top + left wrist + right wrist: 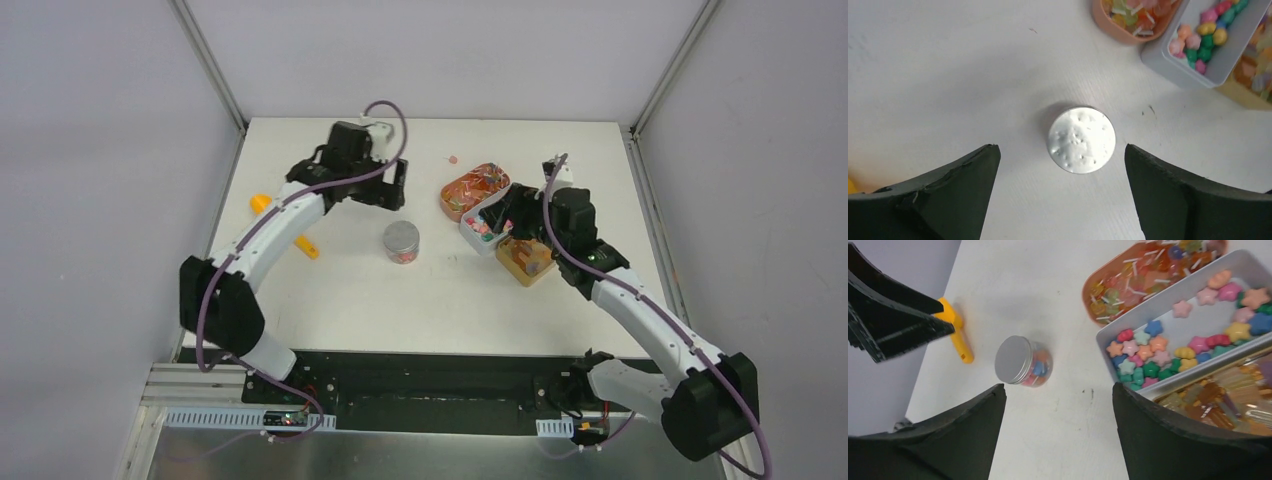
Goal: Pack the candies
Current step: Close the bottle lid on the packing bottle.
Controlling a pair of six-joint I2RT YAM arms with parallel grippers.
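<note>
**White table (pixel 330 300), two arms reaching in from its near edge.**

- **Centre:** a small clear jar (pixel 402 245) stands upright, closed by a round silver lid (pixel 1081 139). Mixed-colour sweets show through its wall in the right wrist view.
- **Right of the jar:** three open trays sit side by side, touching, in a slanting row.
  - The far one is an oval orange tray (pixel 447 195) holding orange-red and yellowish pieces.
  - The middle one is a grey tray (pixel 1153 315) holding the candies (pixel 1148 352) in star and rounded shapes: pink, blue, green, yellow and orange.
  - The near one is a tan tray (pixel 1235 92) holding amber gummy chunks.
- **Stray piece:** one small pink piece (pixel 453 158) lies alone on the table, beyond the orange tray.
- **Left gripper (pixel 1060 150):** it hangs above the jar. In its own camera the fingers stand spread wide, one on each side of the lid and clear of it, with nothing gripped.
- **Right gripper (pixel 1059 389):** it hovers by the jar-side edge of the trays. Its fingers are also spread, with only bare table showing between them, and it holds nothing.
- **Left side:** an orange scoop (pixel 960 342) lies flat on the table, well apart from the jar and partly hidden under the left arm in the top view.
</note>
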